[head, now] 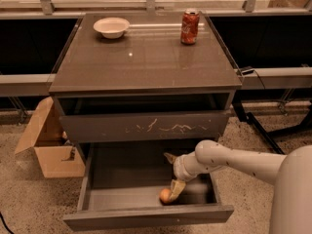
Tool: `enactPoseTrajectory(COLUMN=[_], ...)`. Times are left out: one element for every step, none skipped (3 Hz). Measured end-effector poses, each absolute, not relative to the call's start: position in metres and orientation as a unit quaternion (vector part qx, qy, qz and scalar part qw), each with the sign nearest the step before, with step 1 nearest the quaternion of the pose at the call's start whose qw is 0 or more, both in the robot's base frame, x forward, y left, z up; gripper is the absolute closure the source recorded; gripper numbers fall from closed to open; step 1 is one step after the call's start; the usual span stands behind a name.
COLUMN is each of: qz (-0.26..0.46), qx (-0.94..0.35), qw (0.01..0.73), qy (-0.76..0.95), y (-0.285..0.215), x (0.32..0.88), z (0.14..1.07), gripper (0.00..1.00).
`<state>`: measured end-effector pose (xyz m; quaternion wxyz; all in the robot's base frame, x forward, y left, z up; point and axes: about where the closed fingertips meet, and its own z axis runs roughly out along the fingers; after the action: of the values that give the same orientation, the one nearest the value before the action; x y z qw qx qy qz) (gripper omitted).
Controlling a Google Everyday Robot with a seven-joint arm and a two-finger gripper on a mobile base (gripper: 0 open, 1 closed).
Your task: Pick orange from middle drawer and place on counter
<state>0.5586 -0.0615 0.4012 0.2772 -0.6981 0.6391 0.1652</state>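
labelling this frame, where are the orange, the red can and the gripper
small round orange fruit (165, 195), camera view, centre of its skin
red metal soda can (189, 27), camera view, middle of its side
gripper (171, 177), camera view, between fingertips, in open grey drawer (122, 172)
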Motion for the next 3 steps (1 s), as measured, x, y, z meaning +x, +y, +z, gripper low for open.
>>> enactPoseTrajectory(qz=[0.170, 0.177, 0.179], qx=[-0.693, -0.690, -0.688], qw=[0.283, 0.285, 0.285], qy=[0.641, 0.642, 0.643], y=[-0.057, -0.052, -0.051], x=[0.557, 0.553, 0.550], z=[0.394, 0.387, 0.383], gripper=[0.00, 0.00, 0.16])
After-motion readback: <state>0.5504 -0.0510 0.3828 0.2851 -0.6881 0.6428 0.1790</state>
